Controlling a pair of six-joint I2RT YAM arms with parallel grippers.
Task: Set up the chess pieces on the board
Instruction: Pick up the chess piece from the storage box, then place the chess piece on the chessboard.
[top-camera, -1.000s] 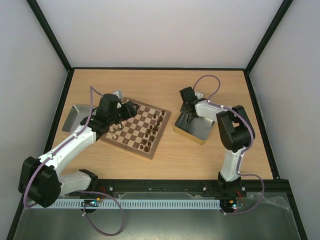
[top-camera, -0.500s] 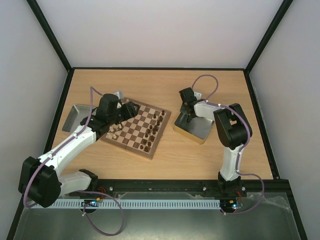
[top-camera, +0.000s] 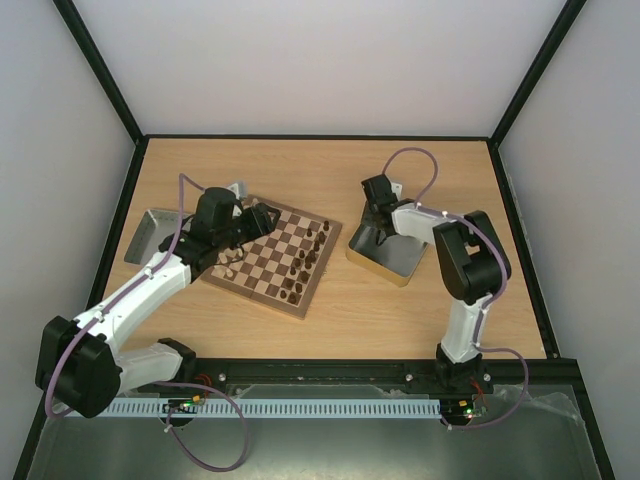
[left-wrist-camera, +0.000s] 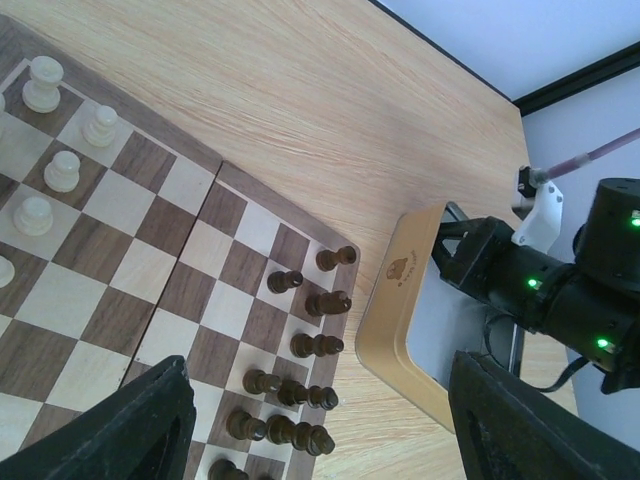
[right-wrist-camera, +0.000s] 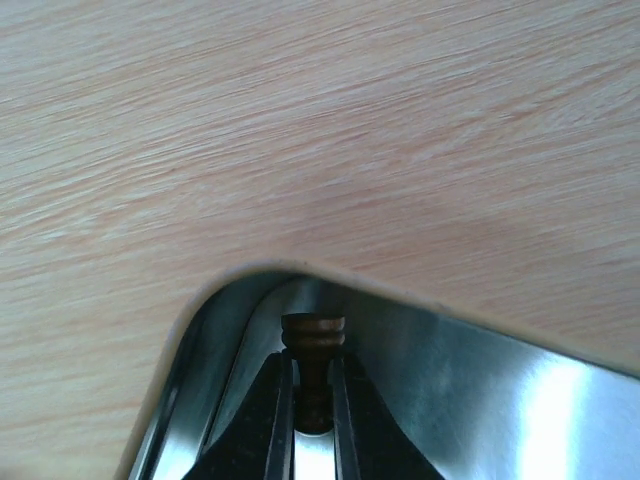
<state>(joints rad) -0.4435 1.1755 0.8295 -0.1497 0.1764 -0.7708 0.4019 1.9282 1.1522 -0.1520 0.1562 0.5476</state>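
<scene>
1. Right wrist view, bottom centre: right jaws clenched on a dark piece (right-wrist-camera: 313, 345). They grip it at the neck, w/ its ringed round end poking out past the tips.
2. Just around it: the piece sits in a rounded corner of the metal tin (right-wrist-camera: 200, 350), shiny wall close beside. Can't tell if it's off the tin floor. Bare bench (right-wrist-camera: 300, 120) fills the upper frame.
3. Step, as I read it: the pick from the tin is made, the lift isn't. Next move needs a straight rise clear of the tin wall, then a carry left to the board. There it goes on a free sq. on the dark side – upright, then let go.
4. Left wrist view: left jaws released, fingers (left-wrist-camera: 110, 430) in the bottom corners, wide apart w/ nothing between. They hang over the board (left-wrist-camera: 120, 100).
5. Top view: the board sits centre-left, skewed to the bench edge. The tin is just right of it, not touching.
6. Looks: pale pieces (left-wrist-camera: 62, 170) in the upper left of the left wrist view, approx. one per sq. Dark pieces (left-wrist-camera: 300, 395) are bunched along the board's right rim, crowded. All are tiny turned wood w/ thin necks, prob. easy to tip.
</scene>
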